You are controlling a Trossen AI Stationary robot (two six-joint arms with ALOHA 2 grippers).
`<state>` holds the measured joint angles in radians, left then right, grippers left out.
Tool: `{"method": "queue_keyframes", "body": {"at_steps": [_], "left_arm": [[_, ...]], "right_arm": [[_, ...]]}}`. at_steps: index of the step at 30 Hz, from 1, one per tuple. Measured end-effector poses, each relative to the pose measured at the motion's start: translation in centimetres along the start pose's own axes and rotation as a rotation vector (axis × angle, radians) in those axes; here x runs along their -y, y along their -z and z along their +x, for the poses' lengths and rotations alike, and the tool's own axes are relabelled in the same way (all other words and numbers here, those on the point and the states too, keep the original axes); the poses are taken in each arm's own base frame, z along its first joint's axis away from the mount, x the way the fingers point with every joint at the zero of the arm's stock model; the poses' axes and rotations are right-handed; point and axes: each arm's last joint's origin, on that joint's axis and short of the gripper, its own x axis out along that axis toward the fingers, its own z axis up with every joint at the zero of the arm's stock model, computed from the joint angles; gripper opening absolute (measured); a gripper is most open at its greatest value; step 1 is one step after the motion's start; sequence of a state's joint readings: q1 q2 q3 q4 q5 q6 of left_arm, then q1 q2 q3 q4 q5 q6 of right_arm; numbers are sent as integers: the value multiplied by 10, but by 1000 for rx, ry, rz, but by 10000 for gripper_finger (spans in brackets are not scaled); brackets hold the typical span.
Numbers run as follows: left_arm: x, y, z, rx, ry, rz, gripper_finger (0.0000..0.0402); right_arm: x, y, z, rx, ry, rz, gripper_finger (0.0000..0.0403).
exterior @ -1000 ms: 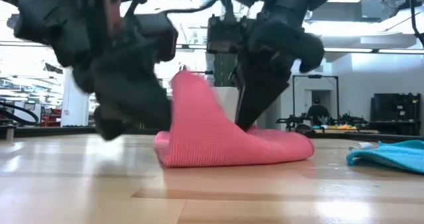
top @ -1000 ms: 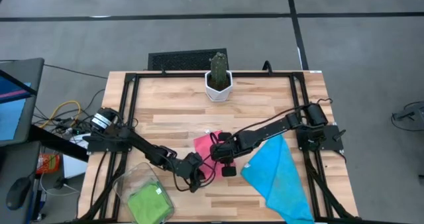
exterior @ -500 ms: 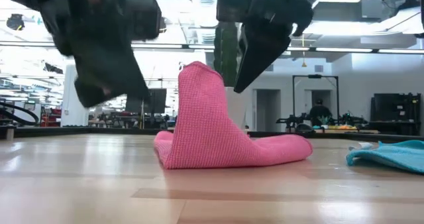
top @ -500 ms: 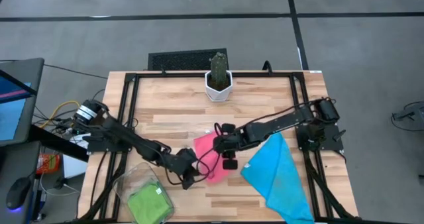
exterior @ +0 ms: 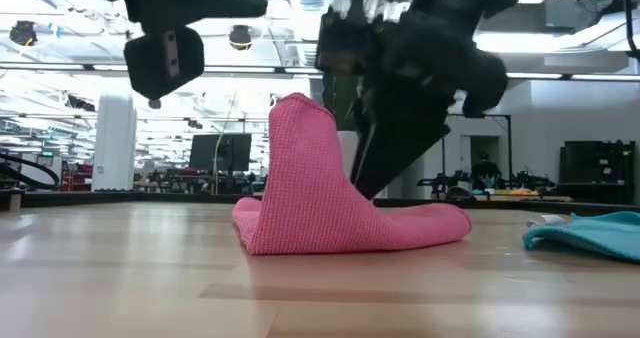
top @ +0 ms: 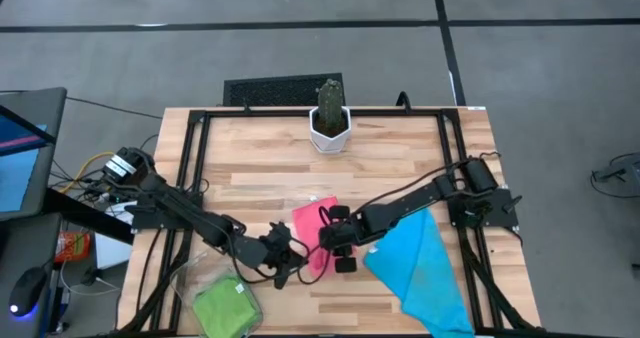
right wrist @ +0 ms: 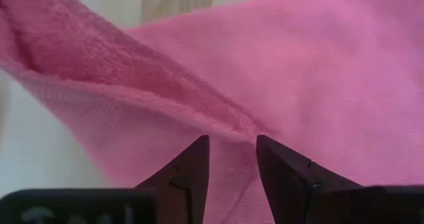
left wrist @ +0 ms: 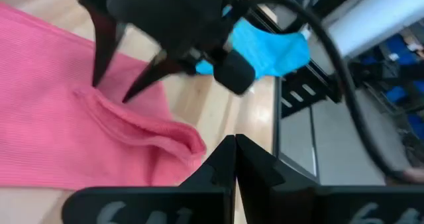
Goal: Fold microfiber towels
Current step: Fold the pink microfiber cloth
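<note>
Fingers of right gripper [right wrist: 232, 159] stand apart, tips at a raised ridge of the fuzzy hot-pink microfiber towel [top: 312, 233], not pinching it. Left gripper [top: 283, 265] fingers closed, empty, raised well above the table. Pink towel lies bunched mid-desk [top: 260, 168], w/ sky-blue microfiber towel [top: 425, 268] near, light-green one [top: 222, 304] in clear plastic bin [top: 200, 267].

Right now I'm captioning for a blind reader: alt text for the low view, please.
A pink towel lies on the wooden table, one fold standing up in a peak. The right claw hangs open just behind it, the left claw is raised, and a blue towel lies at the right edge.
</note>
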<state>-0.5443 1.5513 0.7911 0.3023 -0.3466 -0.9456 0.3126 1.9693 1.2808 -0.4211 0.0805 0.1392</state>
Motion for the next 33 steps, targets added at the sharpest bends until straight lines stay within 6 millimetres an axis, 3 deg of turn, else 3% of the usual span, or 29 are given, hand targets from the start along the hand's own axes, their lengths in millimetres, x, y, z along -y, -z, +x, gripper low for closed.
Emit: {"method": "queue_keyframes", "body": {"at_steps": [8, 14, 18, 22, 28, 33], "left_arm": [[-5, -2, 1, 6, -42, 6, 0], [-6, -1, 1, 8, -62, 12, 0], [-7, -1, 1, 4, -67, 15, 0], [-7, 0, 1, -1, -73, 18, 0], [-8, 0, 1, -4, -78, 28, 0], [-10, 0, 1, 8, -110, 36, 0]], "right_arm": [[12, -3, 2, 19, 12, -40, 150], [10, 2, 24, -21, -39, -64, 150], [8, 3, 26, -29, -37, -47, 143], [9, 1, 16, -16, 2, -47, 97], [16, -9, -18, 41, 12, -30, 15], [20, -10, -31, 57, 44, -9, 28]]}}
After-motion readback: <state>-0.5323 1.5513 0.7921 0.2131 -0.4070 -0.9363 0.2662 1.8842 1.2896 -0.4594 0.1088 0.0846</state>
